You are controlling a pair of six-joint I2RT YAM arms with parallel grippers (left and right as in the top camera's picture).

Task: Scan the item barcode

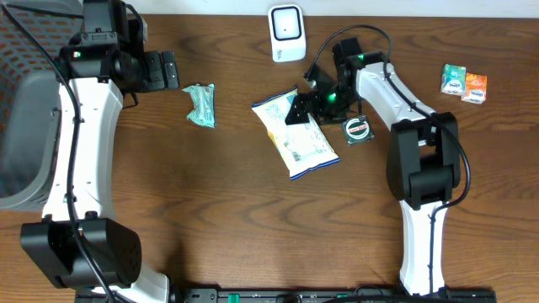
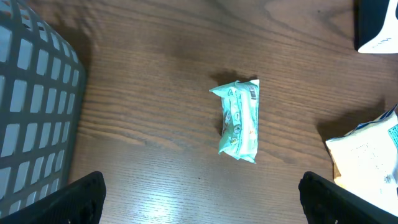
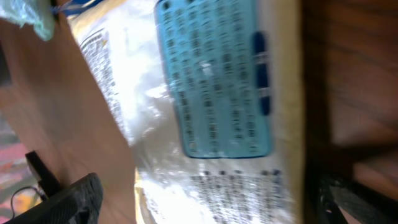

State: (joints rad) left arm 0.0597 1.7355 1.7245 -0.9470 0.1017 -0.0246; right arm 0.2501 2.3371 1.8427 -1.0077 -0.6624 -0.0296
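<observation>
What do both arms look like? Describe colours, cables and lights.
The left arm and right arm have white link shells with black joints and bases. Black cables run along each. Small green lights glow near the wrists. The left pincer and right pincer are black.

The table [image 1: 253, 227] is dark brown wood, its grain plain to see, with a soft sheen under the light; the snack bag [image 1: 299, 139] is glossy, crinkled plastic film with a smooth blue printed panel; left of the snack bag, the teal packet [image 1: 201, 105] is wrinkled, shiny film too; beyond the snack bag, the scanner [image 1: 287, 34] is smooth white plastic; far left of the snack bag, the basket [image 1: 21, 126] is matt grey plastic lattice.
</observation>
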